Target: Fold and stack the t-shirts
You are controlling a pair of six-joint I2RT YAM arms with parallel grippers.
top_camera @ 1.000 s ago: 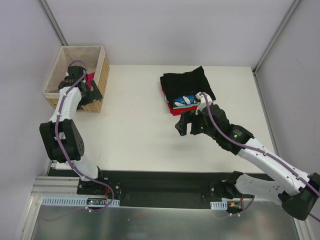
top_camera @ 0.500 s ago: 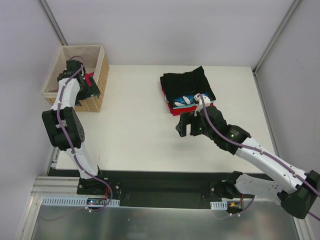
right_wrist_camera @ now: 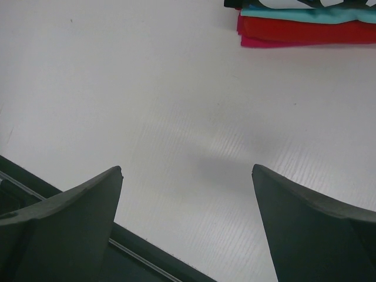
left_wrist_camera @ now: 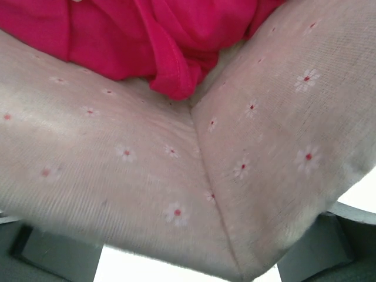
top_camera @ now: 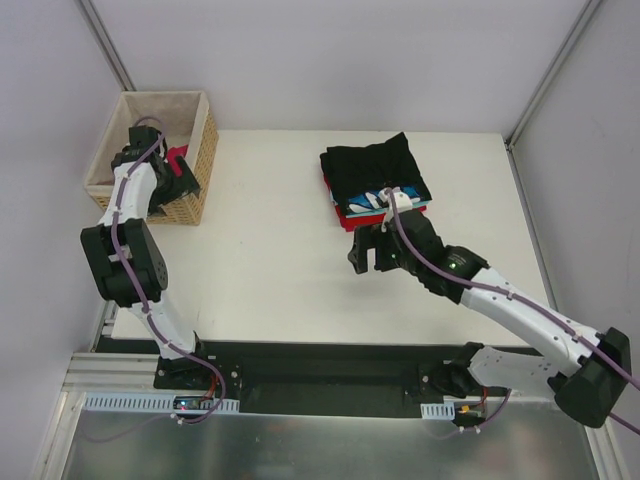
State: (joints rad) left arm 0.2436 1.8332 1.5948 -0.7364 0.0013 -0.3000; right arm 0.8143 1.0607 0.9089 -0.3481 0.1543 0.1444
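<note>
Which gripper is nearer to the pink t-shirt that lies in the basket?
Left. The left gripper hangs at the rim of the basket, just beside the pink t-shirt inside. The right gripper is far across the table, hovering near the folded stack.

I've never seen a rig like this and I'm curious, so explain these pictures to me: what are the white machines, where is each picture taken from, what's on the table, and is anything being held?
Those are two robot arms, each ending in a two-finger gripper. One picture looks down from above; the other two come from cameras on the wrists. The left gripper reaches into a wicker basket holding a pink t-shirt. The right gripper hovers over the table beside a stack of folded shirts. Both grippers are open, holding nothing.
</note>
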